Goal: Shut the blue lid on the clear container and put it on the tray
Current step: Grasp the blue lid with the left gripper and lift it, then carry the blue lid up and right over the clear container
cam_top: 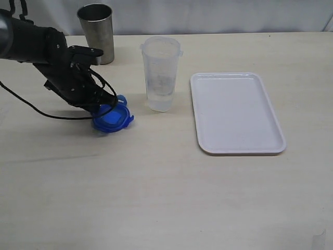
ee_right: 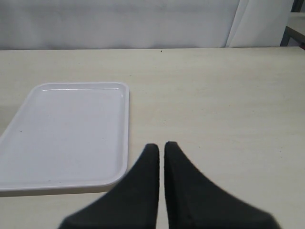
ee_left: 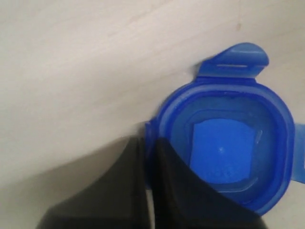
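Observation:
The blue lid [cam_top: 112,118] lies on the table left of the clear container [cam_top: 161,73], its hollow side up in the left wrist view [ee_left: 224,143]. My left gripper [cam_top: 102,105] is shut on the lid's rim [ee_left: 150,143], one finger inside the rim and one outside. The clear container stands upright and open-mouthed near the middle of the table. Right of it lies the white tray [cam_top: 235,112] with nothing on it, also seen in the right wrist view [ee_right: 66,133]. My right gripper [ee_right: 161,146] is shut on nothing, above bare table beside the tray's corner.
A grey steel cup [cam_top: 97,32] stands at the back left, behind my left arm. A black cable [cam_top: 36,109] trails from the left arm across the table. A pale wall runs along the table's far edge.

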Robot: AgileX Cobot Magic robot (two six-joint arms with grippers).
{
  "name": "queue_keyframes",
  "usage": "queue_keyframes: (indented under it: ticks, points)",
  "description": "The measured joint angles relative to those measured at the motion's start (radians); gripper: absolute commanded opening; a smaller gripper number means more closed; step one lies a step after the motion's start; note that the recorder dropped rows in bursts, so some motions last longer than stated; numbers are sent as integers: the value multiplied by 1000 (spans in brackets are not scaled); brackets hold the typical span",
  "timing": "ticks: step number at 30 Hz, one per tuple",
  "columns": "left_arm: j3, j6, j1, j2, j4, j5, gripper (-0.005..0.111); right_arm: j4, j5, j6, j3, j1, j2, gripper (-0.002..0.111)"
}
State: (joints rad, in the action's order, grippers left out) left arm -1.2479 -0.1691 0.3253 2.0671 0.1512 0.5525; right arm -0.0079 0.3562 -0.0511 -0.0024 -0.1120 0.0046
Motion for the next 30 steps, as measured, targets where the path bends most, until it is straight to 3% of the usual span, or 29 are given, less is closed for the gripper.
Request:
queue_keyframes:
  ticks: [15, 30]
  points:
    - [0, -76, 0, -221, -62, -37, 0, 0, 0, 0, 0, 0, 0, 4]
    - [-23, -427, 15, -332, -64, -81, 0, 0, 0, 0, 0, 0, 0, 4]
